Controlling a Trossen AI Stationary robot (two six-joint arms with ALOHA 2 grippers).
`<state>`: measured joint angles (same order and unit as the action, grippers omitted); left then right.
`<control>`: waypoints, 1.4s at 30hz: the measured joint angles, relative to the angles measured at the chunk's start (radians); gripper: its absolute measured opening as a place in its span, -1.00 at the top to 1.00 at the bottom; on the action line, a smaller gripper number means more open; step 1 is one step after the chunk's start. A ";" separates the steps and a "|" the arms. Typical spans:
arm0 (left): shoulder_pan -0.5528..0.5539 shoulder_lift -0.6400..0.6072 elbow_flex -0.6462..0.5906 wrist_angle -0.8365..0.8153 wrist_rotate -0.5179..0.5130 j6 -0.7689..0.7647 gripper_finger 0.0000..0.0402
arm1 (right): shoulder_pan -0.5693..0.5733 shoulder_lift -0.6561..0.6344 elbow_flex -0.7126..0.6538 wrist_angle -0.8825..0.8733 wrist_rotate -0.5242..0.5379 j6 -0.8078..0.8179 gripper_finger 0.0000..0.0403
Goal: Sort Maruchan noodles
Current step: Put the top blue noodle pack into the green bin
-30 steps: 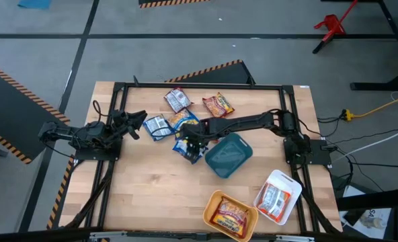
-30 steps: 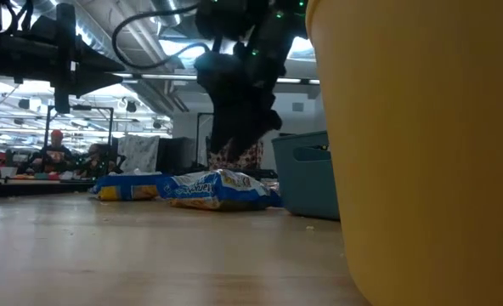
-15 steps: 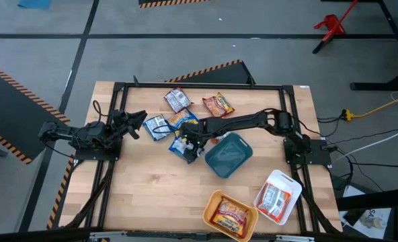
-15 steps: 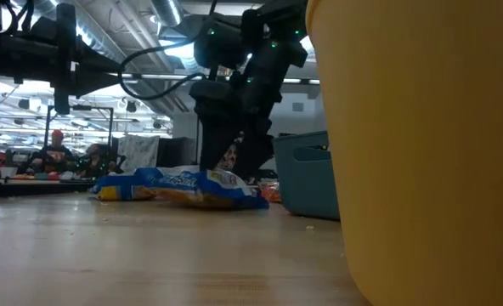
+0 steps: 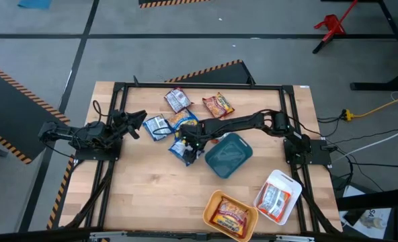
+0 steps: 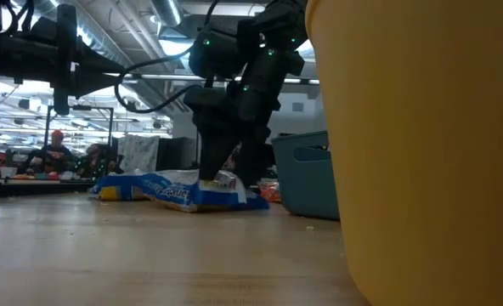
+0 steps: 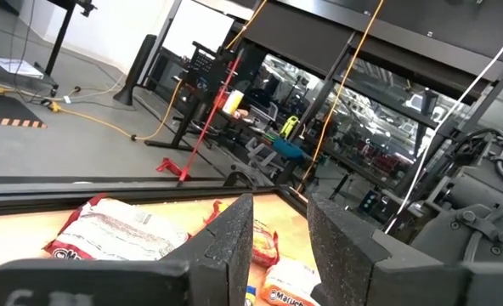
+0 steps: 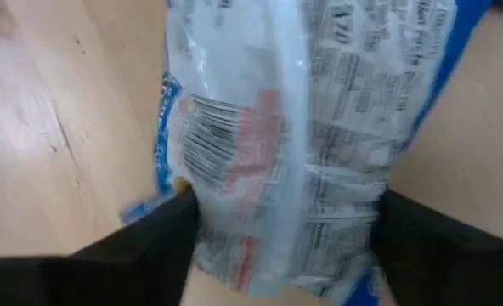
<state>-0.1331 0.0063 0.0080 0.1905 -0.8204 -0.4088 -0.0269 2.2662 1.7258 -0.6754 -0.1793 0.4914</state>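
Note:
A blue-and-white noodle packet (image 5: 183, 150) lies on the table left of the teal tray (image 5: 234, 160). My right gripper (image 5: 188, 142) stands over it, pointing steeply down, still open but closing on it; it fills the right wrist view (image 8: 294, 127). Loose packets lie farther back: a red-and-white one (image 5: 177, 99), an orange one (image 5: 218, 104), a blue one (image 5: 156, 126) and a yellow-orange one (image 5: 182, 119). My left gripper (image 5: 140, 123) waits at the table's left, open, with nothing between its fingers (image 7: 279, 246). My right gripper straddles the blue-and-white packet across its width, one finger (image 8: 149, 242) on each side edge (image 8: 213, 225), near the packet's middle. The fingers come from above, slanting from the table's right. The packet lies between them and still rests on the table (image 6: 192, 197).
An orange tray (image 5: 212, 202) with an orange packet and a white tray (image 5: 288, 185) with a red-and-white packet stand at the near right. The orange tray's wall fills the low view's right side (image 6: 421, 153). Bare wood lies at the near left.
My right gripper has come down onto the blue-and-white packet and opened wider around its sides. The packet has shifted slightly toward the table's left and lies about as long and as flat as it did half a second ago.

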 joint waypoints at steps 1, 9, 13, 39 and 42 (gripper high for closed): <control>0.000 0.000 0.000 0.000 0.000 0.000 0.46 | 0.000 -0.001 -0.001 -0.002 0.001 0.006 -0.31; 0.000 0.000 0.000 0.000 0.000 0.000 0.46 | -0.001 -0.001 -0.001 -0.003 -0.047 0.011 0.37; 0.000 0.000 0.000 0.000 -0.001 0.000 0.46 | -0.001 -0.001 -0.002 -0.004 -0.056 0.029 0.46; 0.000 0.000 0.000 0.000 -0.001 0.000 0.46 | 0.008 0.008 0.457 -0.478 0.111 -0.152 0.98; 0.000 0.000 0.000 0.000 -0.001 0.000 0.46 | 0.020 0.008 0.550 -0.617 0.164 -0.208 0.99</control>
<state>-0.1333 0.0063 0.0082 0.1905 -0.8215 -0.4084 -0.0071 2.2745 2.2761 -1.2921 -0.0153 0.2830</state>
